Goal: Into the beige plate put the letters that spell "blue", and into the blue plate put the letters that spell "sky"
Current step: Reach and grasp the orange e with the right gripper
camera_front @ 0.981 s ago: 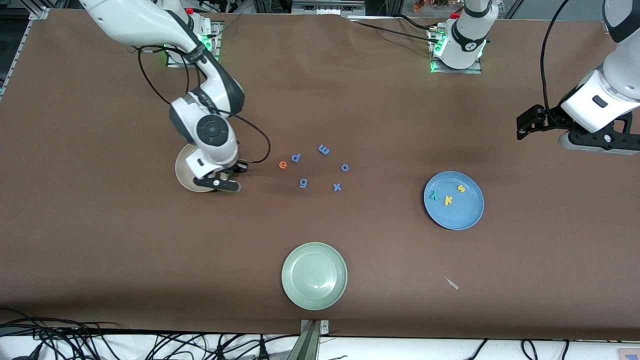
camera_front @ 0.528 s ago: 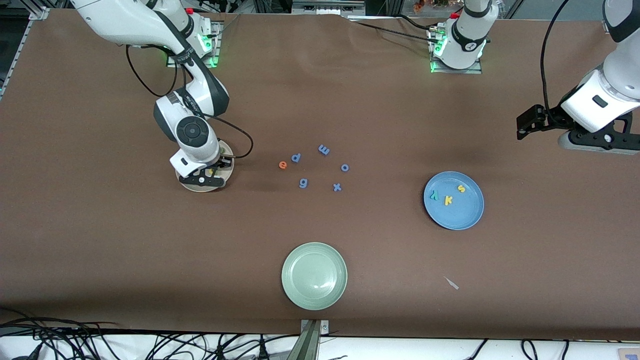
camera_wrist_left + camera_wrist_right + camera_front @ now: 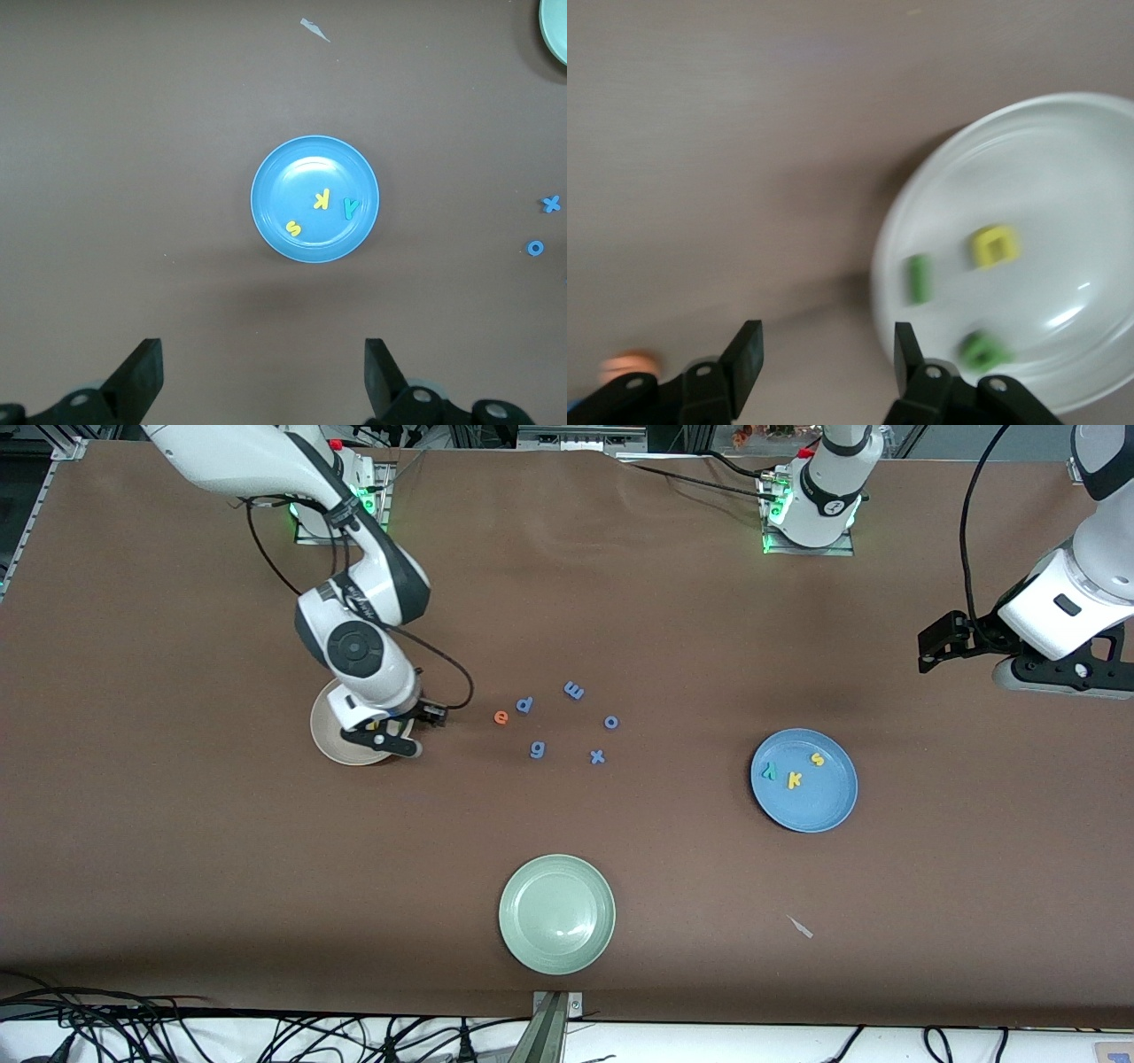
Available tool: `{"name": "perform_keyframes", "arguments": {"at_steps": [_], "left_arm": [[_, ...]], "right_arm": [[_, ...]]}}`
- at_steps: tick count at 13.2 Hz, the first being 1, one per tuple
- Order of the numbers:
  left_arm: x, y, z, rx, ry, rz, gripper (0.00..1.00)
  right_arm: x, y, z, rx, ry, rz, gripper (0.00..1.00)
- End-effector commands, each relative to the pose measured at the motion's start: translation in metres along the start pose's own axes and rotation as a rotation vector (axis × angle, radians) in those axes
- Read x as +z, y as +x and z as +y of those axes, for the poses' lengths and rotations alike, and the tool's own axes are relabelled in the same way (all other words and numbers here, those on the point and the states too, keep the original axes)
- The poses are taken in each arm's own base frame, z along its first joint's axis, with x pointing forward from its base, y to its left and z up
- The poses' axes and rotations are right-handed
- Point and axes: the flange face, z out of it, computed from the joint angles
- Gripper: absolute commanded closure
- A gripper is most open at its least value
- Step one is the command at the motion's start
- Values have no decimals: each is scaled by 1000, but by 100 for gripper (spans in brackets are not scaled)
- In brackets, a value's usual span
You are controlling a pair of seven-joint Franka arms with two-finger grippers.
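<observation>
Right hand (image 3: 396,737): over the edge of the beige plate (image 3: 332,742) that faces the middle of the worktop (image 3: 177,850); its fingers (image 3: 744,354) stand apart with nothing between them.
Left hand (image 3: 261,376): held high over the left arm's end of the worktop, waiting; jaws spread wide and empty, looking down on the blue plate (image 3: 270,208).
Beige plate: toward the right arm's end of the worktop, mostly covered by the right arm in the front view. The right wrist view shows three letters inside it: yellow u (image 3: 995,246), light green l (image 3: 919,278) and dark green b (image 3: 982,351), all blurred.
Orange e (image 3: 501,717): on the bare worktop, outside the beige plate, just beside the blue p (image 3: 524,705).
Blue plate: toward the left arm's end of the worktop. It holds the yellow s (image 3: 818,759), the yellow k (image 3: 795,779) and the teal y (image 3: 770,771), lying apart from each other.
Blue letters: p, m (image 3: 574,690), o (image 3: 610,722), g (image 3: 537,750) and x (image 3: 598,757) lie loose on the worktop between the two plates.
Pale green plate (image 3: 518,930): nearer the front camera than the loose letters, nothing in it.
Pale scrap (image 3: 801,927): on the worktop, nearer the front camera than the blue plate.
</observation>
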Motion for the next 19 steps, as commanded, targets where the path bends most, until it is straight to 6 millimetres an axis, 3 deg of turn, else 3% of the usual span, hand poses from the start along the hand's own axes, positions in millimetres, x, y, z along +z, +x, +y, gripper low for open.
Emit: {"name": "perform_keyframes", "arguments": {"at_steps": [1, 6, 17, 19], "left_arm": [[-6, -2, -3, 19, 5, 0, 0], [-7, -2, -3, 19, 7, 3, 0], [-7, -2, -3, 21, 8, 3, 0], [-7, -2, -3, 21, 8, 3, 0]], "right_arm": [[11, -9, -31, 126, 25, -51, 32], [47, -64, -90, 185, 65, 56, 32], [68, -69, -95, 169, 81, 84, 33], [68, -69, -95, 156, 82, 94, 43]]}}
